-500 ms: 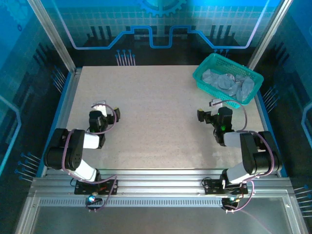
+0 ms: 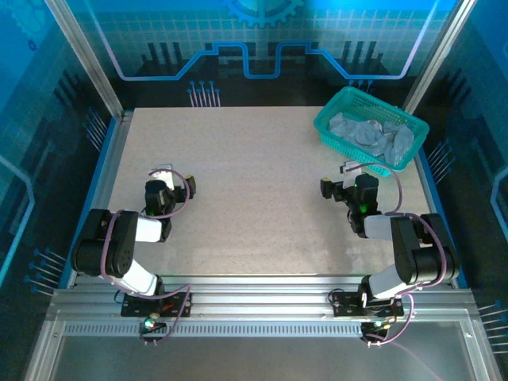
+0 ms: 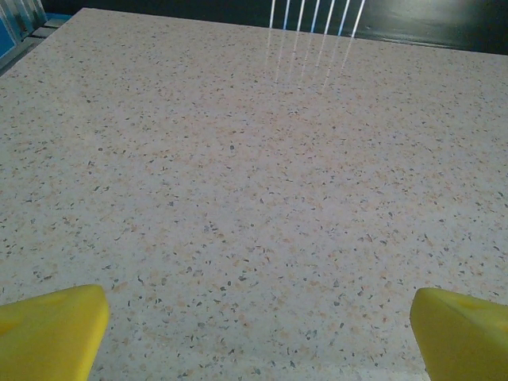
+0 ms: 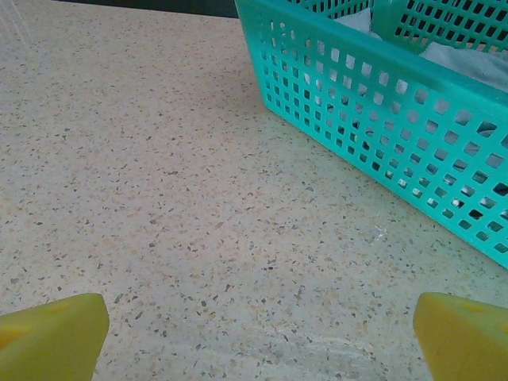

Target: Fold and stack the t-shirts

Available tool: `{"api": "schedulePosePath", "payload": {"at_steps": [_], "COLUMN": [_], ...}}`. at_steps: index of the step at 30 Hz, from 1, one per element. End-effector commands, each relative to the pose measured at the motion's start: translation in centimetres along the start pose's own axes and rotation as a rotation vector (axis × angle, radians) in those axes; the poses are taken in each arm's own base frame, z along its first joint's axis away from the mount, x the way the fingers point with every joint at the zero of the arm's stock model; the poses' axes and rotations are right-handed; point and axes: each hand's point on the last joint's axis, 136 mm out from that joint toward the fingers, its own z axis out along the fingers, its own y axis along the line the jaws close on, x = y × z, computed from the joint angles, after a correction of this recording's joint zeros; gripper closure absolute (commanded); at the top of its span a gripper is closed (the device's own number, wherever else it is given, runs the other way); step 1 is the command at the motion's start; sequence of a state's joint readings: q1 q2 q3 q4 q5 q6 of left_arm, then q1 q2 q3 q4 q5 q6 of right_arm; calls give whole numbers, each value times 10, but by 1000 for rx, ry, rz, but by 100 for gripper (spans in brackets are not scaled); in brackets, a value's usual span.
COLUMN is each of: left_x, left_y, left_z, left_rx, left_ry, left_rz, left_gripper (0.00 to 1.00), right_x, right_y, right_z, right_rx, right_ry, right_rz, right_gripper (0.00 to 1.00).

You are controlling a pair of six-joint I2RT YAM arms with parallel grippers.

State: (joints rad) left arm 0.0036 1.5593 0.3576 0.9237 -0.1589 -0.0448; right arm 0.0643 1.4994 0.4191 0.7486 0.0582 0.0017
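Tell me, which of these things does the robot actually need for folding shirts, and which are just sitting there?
Part of the job:
- the t-shirts, heaped crumpled in the teal basket
- the left gripper and right gripper, both open, holding nothing

Just there:
- the teal basket itself, only a container
- the speckled table

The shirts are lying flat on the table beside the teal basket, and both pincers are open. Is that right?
Not quite. The t-shirts are crumpled inside the teal basket, not flat on the table, as the top external view shows. The left pincer and right pincer are indeed open.
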Motion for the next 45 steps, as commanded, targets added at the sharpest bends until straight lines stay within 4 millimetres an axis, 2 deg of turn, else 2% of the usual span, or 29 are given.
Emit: {"api": "schedulePosePath", "payload": {"at_steps": [1, 3, 5, 7, 9, 12, 14, 16, 17, 18, 19, 20, 21, 22, 23, 25, 27, 29, 31, 35, 38, 40, 45], "left_x": [-13, -13, -17, -32, -53, -113, -165, -193, -197, -192, -192, -189, -186, -183, -181, -179, -179, -181, -176, -167, -163, -157, -154], "left_y": [-8, -8, -2, 5, -3, -35, -51, -43, -35, -27, -16, -15, -18, -27, -39, -67, -98, -135, -163, -211, -238, -248, -262], "left_z": [1, 1, -6, -21, -37, -66, -89, -102, -109, -118, -124, -119, -110, -99, -89, -77, -71, -70, -70, -77, -85, -89, -101], "left_rx": [32, 33, 0, -65, -81, -16, -17, -80, -123, -168, -228, -210, -147, -60, -6, 57, 116, 230, 303, 456, 543, 574, 625], "left_ry": [-31, -30, -66, -112, -133, -274, -368, -339, -245, -148, -120, -87, -38, 38, 112, 236, 308, 328, 328, 372, 400, 425, 449], "left_rz": [23, 23, 13, 7, 49, 50, 19, -166, -319, -420, -521, -595, -653, -705, -709, -645, -570, -515, -480, -454, -429, -431, -443], "left_gripper": [1, 1, 1, 1, 1, 1, 1, 1, 1, 1, 1, 1, 1, 1, 1, 1, 1, 1, 1, 2, 4, 5, 8], "right_x": [-6, -5, -14, -32, -61, -123, -162, -191, -196, -187, -172, -170, -173, -176, -176, -173, -173, -158, -138, -110, -84, -68, -34], "right_y": [-1, -1, -12, -18, -17, -4, 2, -3, -10, -15, -26, -32, -28, -28, -35, -56, -73, -95, -115, -151, -172, -181, -190], "right_z": [2, 2, -4, -18, -39, -79, -104, -122, -129, -134, -141, -139, -130, -121, -116, -104, -82, -58, -37, 9, 37, 51, 79], "right_rx": [-8, -5, 84, 135, 158, 147, 169, 182, 194, 217, 302, 319, 247, 199, 234, 348, 375, 414, 449, 446, 478, 503, 508], "right_ry": [-12, -11, -21, -24, -96, -216, -241, -227, -161, -62, 44, 83, 114, 147, 187, 283, 362, 457, 524, 575, 669, 710, 766], "right_rz": [-8, -8, 5, 4, 7, 25, 47, 200, 352, 475, 595, 645, 637, 634, 609, 570, 542, 566, 625, 691, 722, 730, 773], "right_gripper": [0, 0, 0, 0, 0, 0, 0, 0, 0, 0, 0, 0, 0, 0, 0, 0, 4, 12, 16, 17, 20, 21, 24]}}
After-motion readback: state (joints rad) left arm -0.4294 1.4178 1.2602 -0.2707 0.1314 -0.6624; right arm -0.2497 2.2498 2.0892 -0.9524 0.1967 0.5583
